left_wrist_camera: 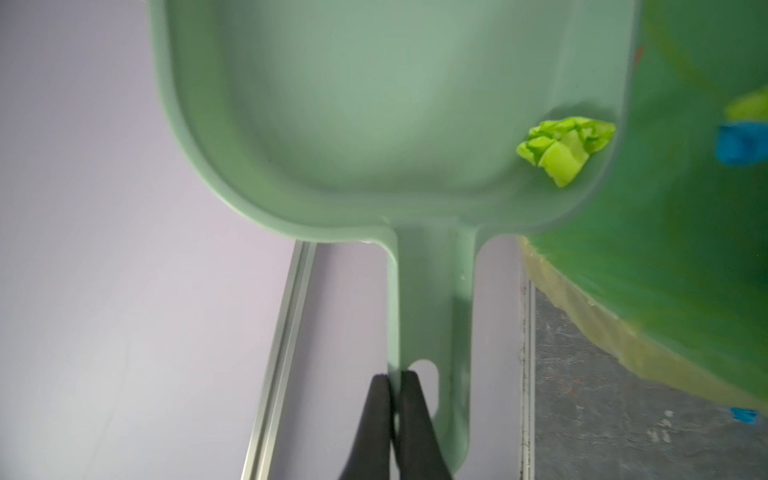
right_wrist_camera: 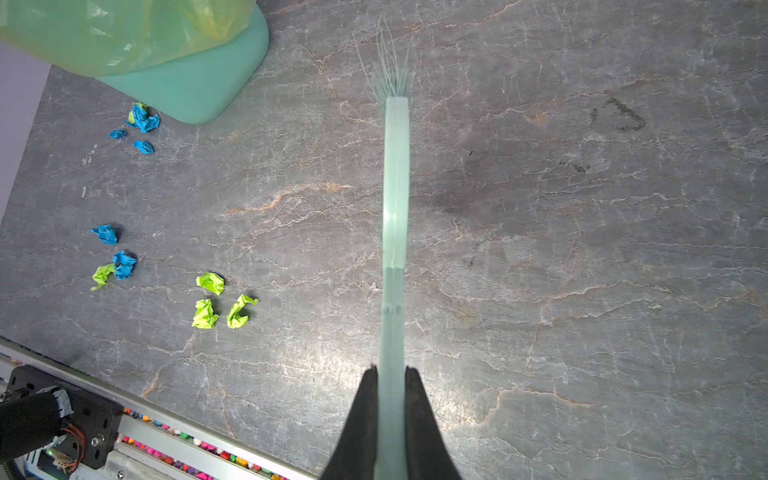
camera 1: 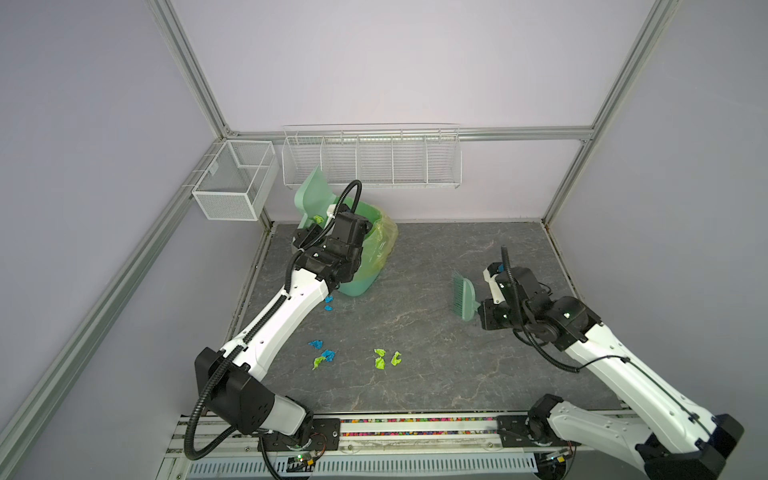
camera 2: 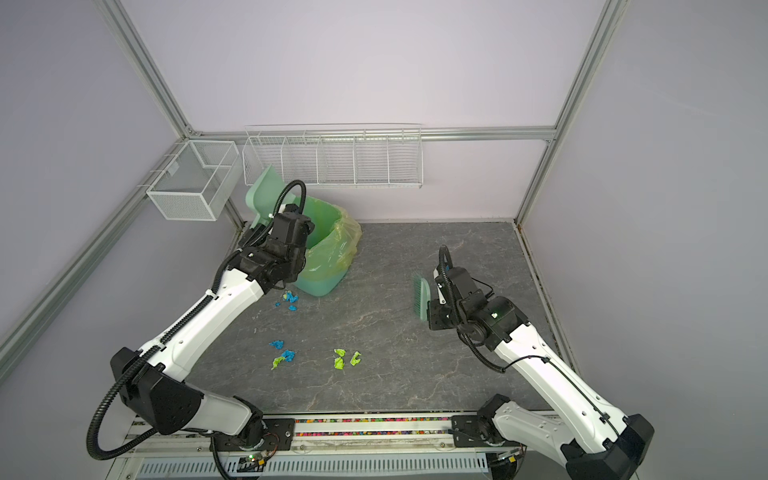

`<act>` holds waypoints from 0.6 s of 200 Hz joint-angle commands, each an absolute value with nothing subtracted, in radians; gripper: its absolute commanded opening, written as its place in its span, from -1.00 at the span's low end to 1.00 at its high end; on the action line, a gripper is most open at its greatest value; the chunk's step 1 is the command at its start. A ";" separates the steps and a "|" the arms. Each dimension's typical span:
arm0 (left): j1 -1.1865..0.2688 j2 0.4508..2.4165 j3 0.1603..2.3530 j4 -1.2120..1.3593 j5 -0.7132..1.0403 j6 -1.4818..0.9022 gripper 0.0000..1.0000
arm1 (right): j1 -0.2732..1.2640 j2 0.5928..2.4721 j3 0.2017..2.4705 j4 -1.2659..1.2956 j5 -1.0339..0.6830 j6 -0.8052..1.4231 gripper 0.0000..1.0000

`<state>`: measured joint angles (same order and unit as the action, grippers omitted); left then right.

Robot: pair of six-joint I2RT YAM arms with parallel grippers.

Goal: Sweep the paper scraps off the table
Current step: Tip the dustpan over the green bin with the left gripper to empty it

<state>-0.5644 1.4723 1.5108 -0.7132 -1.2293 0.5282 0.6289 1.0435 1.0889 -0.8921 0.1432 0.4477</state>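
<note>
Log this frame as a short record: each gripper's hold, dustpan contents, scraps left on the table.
left gripper: shut on handle of pale green plastic dustpan, raised mouth-up beside teal plastic bin with yellowish liner
in dustpan: one lime-green paper wad
paper scraps: blue and lime wads on dark grey marbled table, three by the bin, six nearer the front
right gripper: shut on pale green brush, touching no scrap

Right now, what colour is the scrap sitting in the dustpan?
Lime green; the scrap in the dustpan shows best in the left wrist view.
</note>
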 commanded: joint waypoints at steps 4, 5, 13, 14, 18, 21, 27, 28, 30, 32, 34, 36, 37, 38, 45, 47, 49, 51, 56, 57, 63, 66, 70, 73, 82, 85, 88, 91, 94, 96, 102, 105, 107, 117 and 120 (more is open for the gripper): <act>-0.583 1.499 1.634 -0.983 -1.067 0.267 -1.00 | 0.620 1.032 1.097 -0.862 0.135 0.431 -0.87; -0.583 1.500 1.638 -0.988 -1.058 0.262 -1.00 | 0.620 1.032 1.098 -0.862 0.136 0.431 -0.87; -0.583 1.504 1.669 -1.028 -1.011 0.224 -1.00 | 0.619 1.037 1.102 -0.862 0.138 0.430 -0.87; -0.584 1.505 1.674 -1.032 -1.007 0.220 -1.00 | 0.618 1.038 1.102 -0.862 0.138 0.430 -0.86; -0.583 1.507 1.685 -1.045 -0.992 0.207 -1.00 | 0.617 1.040 1.104 -0.863 0.137 0.429 -0.87; -0.583 1.509 1.694 -1.053 -0.981 0.197 -1.00 | 0.617 1.042 1.106 -0.863 0.136 0.428 -0.87; -0.583 1.512 1.711 -1.071 -0.960 0.179 -1.00 | 0.617 1.047 1.109 -0.863 0.136 0.428 -0.87; -0.583 1.512 1.713 -1.074 -0.956 0.176 -1.00 | 0.617 1.047 1.109 -0.864 0.136 0.428 -0.87; -0.583 1.512 1.718 -1.078 -0.950 0.171 -1.00 | 0.617 1.048 1.110 -0.864 0.136 0.428 -0.87; -0.583 1.513 1.721 -1.082 -0.944 0.167 -1.00 | 0.616 1.049 1.110 -0.864 0.135 0.428 -0.87; -0.583 1.514 1.725 -1.085 -0.936 0.162 -1.00 | 0.616 1.050 1.112 -0.864 0.135 0.428 -0.86; -0.583 1.512 1.729 -1.089 -0.928 0.157 -1.00 | 0.616 1.051 1.112 -0.865 0.134 0.428 -0.86; -0.583 1.512 1.730 -1.090 -0.924 0.157 -1.00 | 0.616 1.052 1.112 -0.865 0.134 0.428 -0.87; -0.583 1.512 1.732 -1.092 -0.921 0.154 -1.00 | 0.616 1.052 1.112 -0.865 0.133 0.428 -0.87; -0.583 1.510 1.742 -1.102 -0.892 0.137 -1.00 | 0.615 1.055 1.114 -0.865 0.128 0.428 -0.87; -0.583 1.510 1.745 -1.106 -0.883 0.132 -1.00 | 0.614 1.055 1.113 -0.865 0.126 0.428 -0.87; -0.583 1.508 1.748 -1.110 -0.875 0.127 -1.00 | 0.614 1.055 1.114 -0.866 0.124 0.428 -0.86; -0.583 1.507 1.751 -1.113 -0.866 0.121 -1.00 | 0.615 1.055 1.115 -0.867 0.122 0.428 -0.86; -0.583 1.504 1.757 -1.121 -0.839 0.106 -1.00 | 0.614 1.056 1.115 -0.868 0.117 0.427 -0.87; -0.583 1.503 1.758 -1.122 -0.834 0.105 -1.00 | 0.614 1.056 1.115 -0.868 0.116 0.428 -0.87; -0.583 1.498 1.766 -1.132 -0.800 0.088 -1.00 | 0.615 1.055 1.115 -0.870 0.109 0.428 -0.87; -0.583 1.495 1.772 -1.138 -0.780 0.080 -1.00 | 0.614 1.055 1.116 -0.870 0.105 0.428 -0.86; -0.583 1.492 1.778 -1.144 -0.756 0.070 -1.00 | 0.615 1.054 1.116 -0.870 0.102 0.428 -0.87; -0.583 1.489 1.783 -1.149 -0.735 0.065 -1.00 | 0.614 1.053 1.115 -0.870 0.099 0.427 -0.87; -0.583 1.483 1.799 -1.165 -0.692 0.046 -1.00 | 0.614 1.052 1.114 -0.867 0.094 0.425 -0.86; -0.583 1.480 1.804 -1.170 -0.663 0.039 -1.00 | 0.614 1.052 1.113 -0.865 0.092 0.424 -0.87; -0.583 1.478 1.809 -1.175 -0.645 0.035 -1.00 | 0.614 1.052 1.112 -0.863 0.090 0.423 -0.86; -0.583 1.477 1.813 -1.179 -0.627 0.030 -1.00 | 0.615 1.052 1.112 -0.860 0.088 0.423 -0.86; -0.583 1.475 1.818 -1.184 -0.612 0.026 -1.00 | 0.614 1.052 1.112 -0.857 0.085 0.422 -0.87; -0.583 1.474 1.820 -1.187 -0.603 0.024 -1.00 | 0.614 1.053 1.112 -0.856 0.084 0.422 -0.86; -0.583 1.473 1.827 -1.199 -0.578 0.019 -1.00 | 0.614 1.057 1.112 -0.850 0.080 0.422 -0.87; -0.583 1.473 1.829 -1.202 -0.574 0.018 -1.00 | 0.614 1.059 1.112 -0.847 0.080 0.422 -0.86; -0.583 1.474 1.831 -1.207 -0.576 0.017 -1.00 | 0.615 1.061 1.112 -0.844 0.079 0.423 -0.87; -0.584 1.484 1.839 -1.227 -0.619 0.012 -1.00 | 0.614 1.071 1.113 -0.836 0.074 0.423 -0.87; -0.584 1.487 1.837 -1.230 -0.637 0.017 -1.00 | 0.614 1.074 1.114 -0.833 0.073 0.423 -0.87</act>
